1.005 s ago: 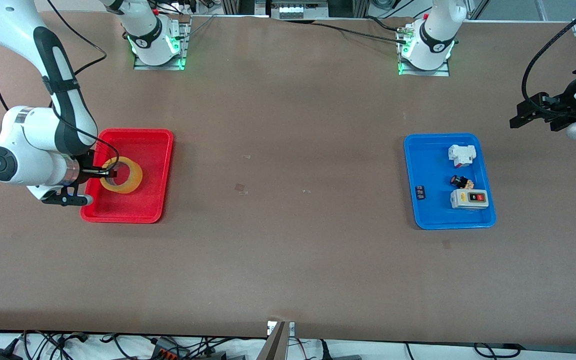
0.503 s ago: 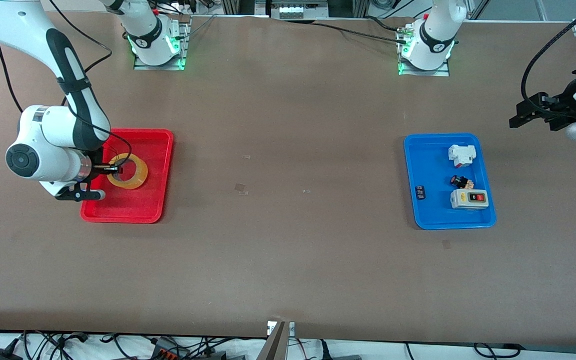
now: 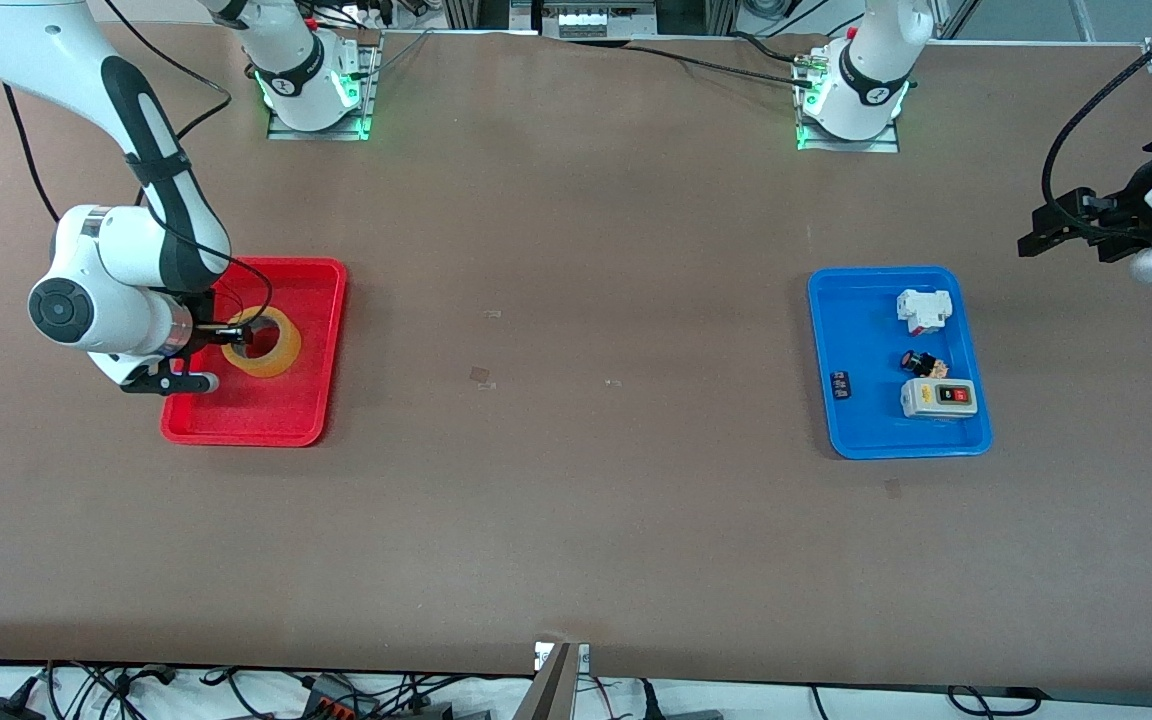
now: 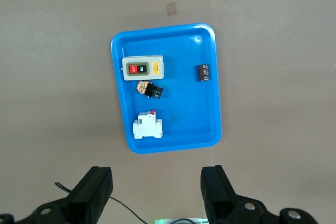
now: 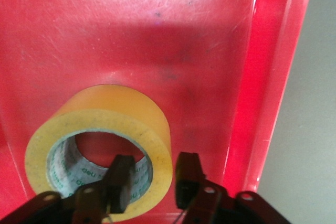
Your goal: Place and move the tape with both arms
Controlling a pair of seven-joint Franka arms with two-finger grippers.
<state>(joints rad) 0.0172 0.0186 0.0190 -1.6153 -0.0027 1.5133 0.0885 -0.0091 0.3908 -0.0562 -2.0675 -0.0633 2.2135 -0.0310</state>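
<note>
Here the right pincer (image 5: 149, 181) straddles the wall of the tape (image 5: 100, 145), one finger in the hole and one outside, with gaps showing, so no firm pinch. The tape lies flat in the red tray (image 3: 316, 300); its core reads "deli". The left pincer (image 4: 156, 191) waits spread above the worktop beside the blue tray (image 4: 207, 77), where a switch box (image 4: 143, 67) reads "OFF" and "ON".

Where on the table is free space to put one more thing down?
The wide brown table between the red tray and the blue tray is bare. The blue tray is crowded toward its switch box.
</note>
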